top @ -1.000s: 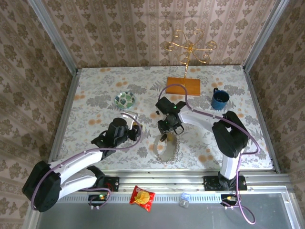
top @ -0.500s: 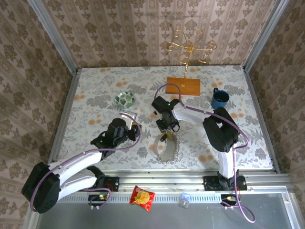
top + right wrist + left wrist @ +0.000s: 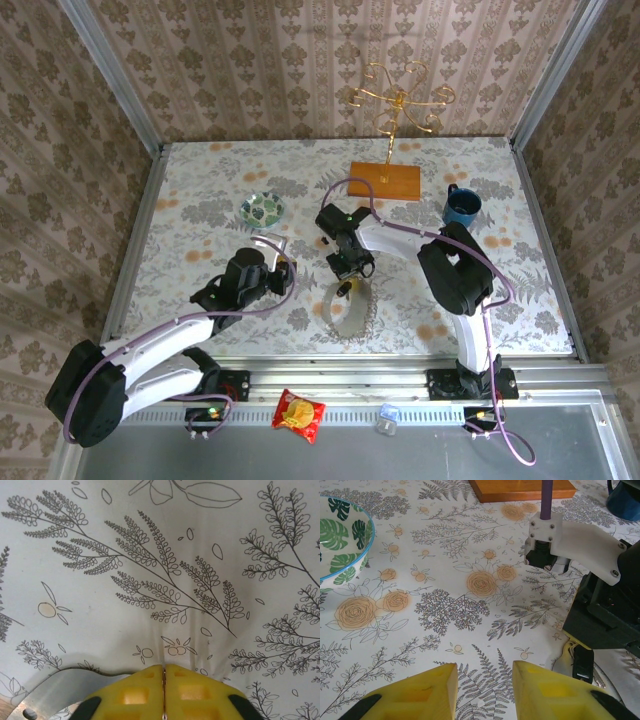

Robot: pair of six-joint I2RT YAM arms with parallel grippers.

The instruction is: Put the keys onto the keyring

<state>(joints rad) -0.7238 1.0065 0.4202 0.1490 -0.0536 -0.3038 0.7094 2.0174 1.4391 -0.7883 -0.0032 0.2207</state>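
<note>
right pincer [image 3: 164, 674] is clenched, its yellow pads [image 3: 135, 695] pressed flat together low over the worktop [image 3: 100, 640], and whether any thin edge is nipped in the seam i cannot tell. the keyring [image 3: 62, 690] shows just beside it as a grey band whose end reaches in under the pads. from above it is a floppy loop lying on the worktop between the two arms, near the front edge. its long axis runs from the right pincer's tips back toward the arm bases, with the far end at those tips. the keys are too small for me to pick out with certainty. left pincer [image 3: 485, 687] hangs released and empty, off to the left of the loop and apart from it. to do this step well, i judge, the right pincer needs a deep, firm nip on the band's far end, so the loop can be held open along its length for a key to be threaded on. a shallow hold on so limp a strap may let it sag or slip out.
</note>
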